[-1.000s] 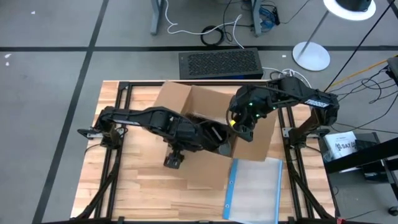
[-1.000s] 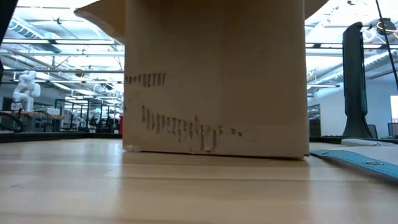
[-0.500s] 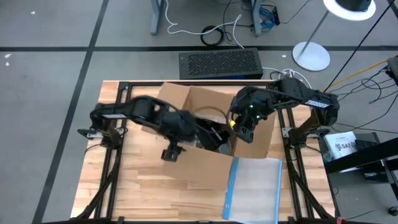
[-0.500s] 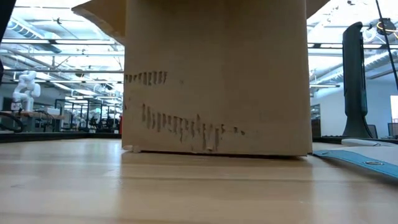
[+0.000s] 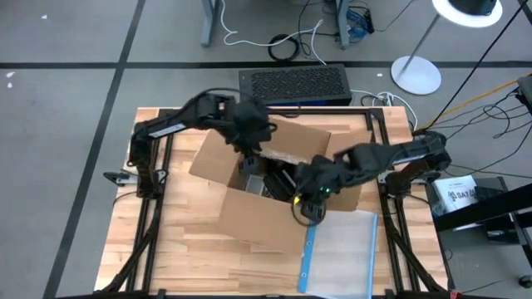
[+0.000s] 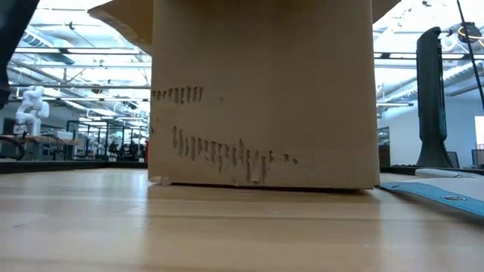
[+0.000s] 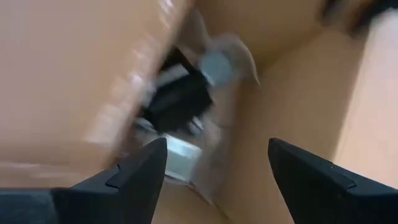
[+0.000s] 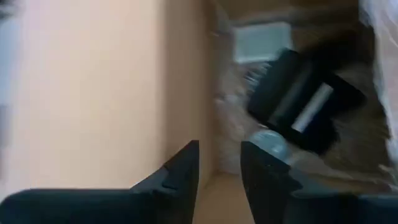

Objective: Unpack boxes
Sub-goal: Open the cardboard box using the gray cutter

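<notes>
— Since the arms were last looked at from above, what has been altered?

— From the high view, the left hand has been carried from the near side round to the far side of the plain brown corrugated cardboard box. It is now poised over the open top. The right hand has been brought across to the near right corner. The box itself has been turned a little on the pale wooden bench, beside the clear plastic pouch with a blue edge. Another reach into the box is judged to be in preparation.

— And from the low view?

— The box is shown, set flat on the bench.

— Is anything held?

— In the left wrist view the left hand is spread wide and nothing is grasped. A black item in clear wrapping is seen ahead inside the box, not yet touched. In the right wrist view the right hand is only narrowly parted and nothing is seen between its fingers. The box wall lies just beside it, and the black item lies farther in.
</notes>
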`<state>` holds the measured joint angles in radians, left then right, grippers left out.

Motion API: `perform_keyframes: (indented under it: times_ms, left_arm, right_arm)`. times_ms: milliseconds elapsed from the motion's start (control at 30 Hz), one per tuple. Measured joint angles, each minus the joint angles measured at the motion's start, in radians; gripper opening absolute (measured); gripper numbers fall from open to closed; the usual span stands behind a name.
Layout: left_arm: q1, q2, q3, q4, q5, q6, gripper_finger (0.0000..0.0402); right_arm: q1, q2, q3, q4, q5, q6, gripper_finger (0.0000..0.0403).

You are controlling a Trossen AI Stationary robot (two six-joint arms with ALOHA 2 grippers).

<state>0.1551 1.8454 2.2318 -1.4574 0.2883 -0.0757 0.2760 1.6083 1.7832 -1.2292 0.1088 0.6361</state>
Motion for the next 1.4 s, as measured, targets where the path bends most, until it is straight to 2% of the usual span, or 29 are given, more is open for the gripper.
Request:
perform_keyframes:
  times_ms: [133,233,400,500,533,600,733,833,967,1033,1267,1333,1400]
  left_arm:
    - [0.019,0.001,-0.118,0.024,0.073,0.011,0.0264]
    - [0.029,0.001,-0.199,0.057,0.111,0.013,0.0222]
    - [0.043,-0.008,-0.296,0.179,0.119,0.01,0.0105]
    - [0.043,-0.006,-0.308,0.24,0.115,0.017,0.0025]
    - [0.039,-0.006,-0.307,0.26,0.102,0.03,0.0013]
    - [0.024,-0.005,-0.301,0.265,0.049,0.06,0.0011]
    - [-0.037,-0.001,-0.281,0.237,-0.168,0.127,0.0004]
    - [-0.088,0.004,-0.25,0.229,-0.238,0.157,0.0004]
    - [-0.155,0.001,-0.178,0.228,-0.421,0.179,0.0004]
    - [-0.182,-0.005,-0.134,0.217,-0.463,0.188,0.0004]
    - [-0.236,-0.015,0.004,0.098,-0.457,0.12,0.0004]
    - [-0.255,-0.034,0.024,0.057,-0.384,0.108,0.0004]
    - [-0.276,-0.062,0.026,0.052,-0.209,0.12,0.0004]
  right_arm:
    - [0.044,-0.002,-0.056,0.04,0.065,0.034,0.0086]
    - [0.072,-0.001,-0.086,0.098,0.07,0.037,0.0059]
    - [0.082,-0.001,-0.099,0.126,0.075,0.035,0.0008]
    - [0.082,-0.001,-0.099,0.127,0.071,0.032,0.0005]
    - [0.08,-0.001,-0.1,0.128,0.064,0.032,0.0005]
    - [0.072,-0.001,-0.1,0.134,0.036,0.028,0.0003]
    - [0.064,-0.001,-0.099,0.153,0.023,0.026,0.0001]
    - [0.054,-0.001,-0.099,0.149,0.022,0.01,0.0001]
    - [0.016,-0.004,-0.062,0.134,-0.006,0.012,0.0001]
    - [-0.002,-0.011,-0.037,0.13,-0.005,0.013,0.0001]
    - [-0.039,-0.024,-0.024,0.085,-0.03,0.006,0.0]
    - [-0.024,-0.044,-0.019,0.092,-0.032,0.0,0.0]
    - [0.001,-0.059,0.008,0.094,-0.036,-0.031,0.0]
